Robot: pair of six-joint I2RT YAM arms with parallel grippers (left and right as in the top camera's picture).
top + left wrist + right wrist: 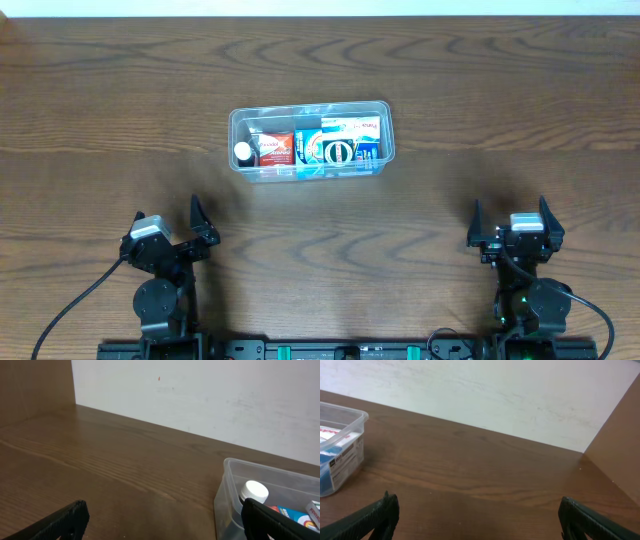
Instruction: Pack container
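As it sits packed, container (pixel 300 106): likely light, flexible, slick; pinch an end rim.
left gripper (pixel 167 213): spread, empty, well apart from container.
right gripper (pixel 510 207): spread, empty too.

The dark wood-grain table (pixel 100 120) carries a single clear container (pixel 310 105) near its middle.

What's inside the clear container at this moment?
The container holds a white-capped bottle at its left end, a red package and blue-and-white cartons. Anything under those packages is covered.
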